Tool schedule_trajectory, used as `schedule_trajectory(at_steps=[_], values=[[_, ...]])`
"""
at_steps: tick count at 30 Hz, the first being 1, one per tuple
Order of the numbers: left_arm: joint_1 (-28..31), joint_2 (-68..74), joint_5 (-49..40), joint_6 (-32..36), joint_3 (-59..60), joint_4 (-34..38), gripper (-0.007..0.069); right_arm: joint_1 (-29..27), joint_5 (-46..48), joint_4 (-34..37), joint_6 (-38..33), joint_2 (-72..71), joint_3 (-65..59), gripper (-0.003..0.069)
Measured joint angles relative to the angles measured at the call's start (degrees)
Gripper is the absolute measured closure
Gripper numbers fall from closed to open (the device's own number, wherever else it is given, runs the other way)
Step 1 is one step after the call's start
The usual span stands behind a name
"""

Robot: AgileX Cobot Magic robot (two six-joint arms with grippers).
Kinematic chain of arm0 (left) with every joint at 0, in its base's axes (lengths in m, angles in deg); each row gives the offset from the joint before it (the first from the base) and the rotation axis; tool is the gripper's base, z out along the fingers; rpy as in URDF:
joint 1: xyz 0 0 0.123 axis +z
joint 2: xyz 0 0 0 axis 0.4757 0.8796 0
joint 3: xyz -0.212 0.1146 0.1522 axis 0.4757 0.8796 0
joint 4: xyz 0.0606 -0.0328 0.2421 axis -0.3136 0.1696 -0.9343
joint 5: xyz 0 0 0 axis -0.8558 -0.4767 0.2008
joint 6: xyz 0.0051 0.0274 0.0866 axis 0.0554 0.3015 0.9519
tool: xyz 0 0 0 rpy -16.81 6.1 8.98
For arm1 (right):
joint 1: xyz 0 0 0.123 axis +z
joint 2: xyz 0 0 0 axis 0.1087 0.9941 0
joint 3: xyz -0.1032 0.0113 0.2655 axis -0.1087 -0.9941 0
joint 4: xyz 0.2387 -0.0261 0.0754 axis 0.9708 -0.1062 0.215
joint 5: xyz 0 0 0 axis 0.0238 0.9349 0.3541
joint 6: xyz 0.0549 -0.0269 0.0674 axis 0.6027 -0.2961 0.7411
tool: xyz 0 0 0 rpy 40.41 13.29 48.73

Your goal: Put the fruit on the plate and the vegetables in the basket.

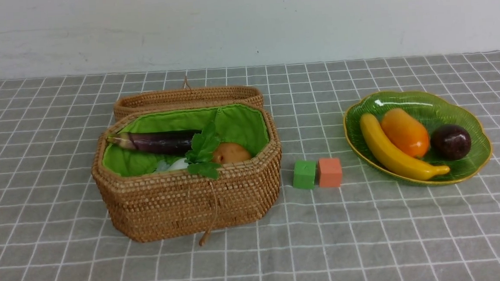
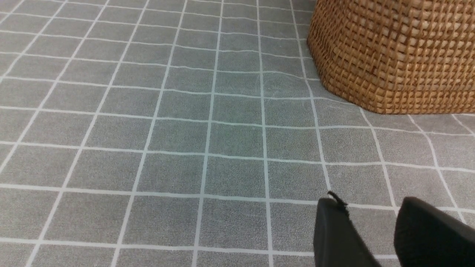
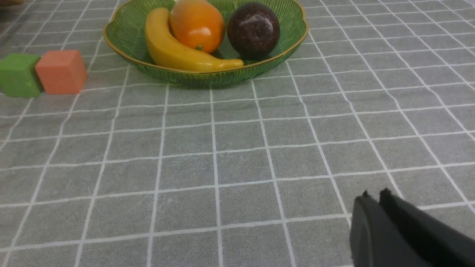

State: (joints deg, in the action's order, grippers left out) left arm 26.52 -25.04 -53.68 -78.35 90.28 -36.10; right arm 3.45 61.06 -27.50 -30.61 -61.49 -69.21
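The woven basket (image 1: 184, 201) stands open at centre left, green-lined, holding the purple eggplant (image 1: 163, 141), the potato (image 1: 232, 153) and the white radish (image 1: 177, 164). On the green plate (image 1: 469, 114) at the right lie the banana (image 1: 389, 149), the mango (image 1: 405, 132) and the mangosteen (image 1: 450, 142). Neither arm shows in the front view. My left gripper (image 2: 369, 202) is open and empty over the cloth, with the basket's wall (image 2: 393, 55) ahead of it. My right gripper (image 3: 375, 193) is shut on nothing, well short of the plate (image 3: 122, 33).
The basket's woven lid (image 1: 186, 98) lies just behind it. A green cube (image 1: 304, 174) and an orange cube (image 1: 330, 172) sit side by side between basket and plate. A grey checked cloth covers the table up to a white wall.
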Motion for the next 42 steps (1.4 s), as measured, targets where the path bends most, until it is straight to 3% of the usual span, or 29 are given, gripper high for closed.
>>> schedule_trajectory(at_steps=[42], values=[[0.0,0.0,0.0,0.0,0.0,0.0,0.0386,0.0,0.0,0.1,0.0,0.0,0.0,0.0586]])
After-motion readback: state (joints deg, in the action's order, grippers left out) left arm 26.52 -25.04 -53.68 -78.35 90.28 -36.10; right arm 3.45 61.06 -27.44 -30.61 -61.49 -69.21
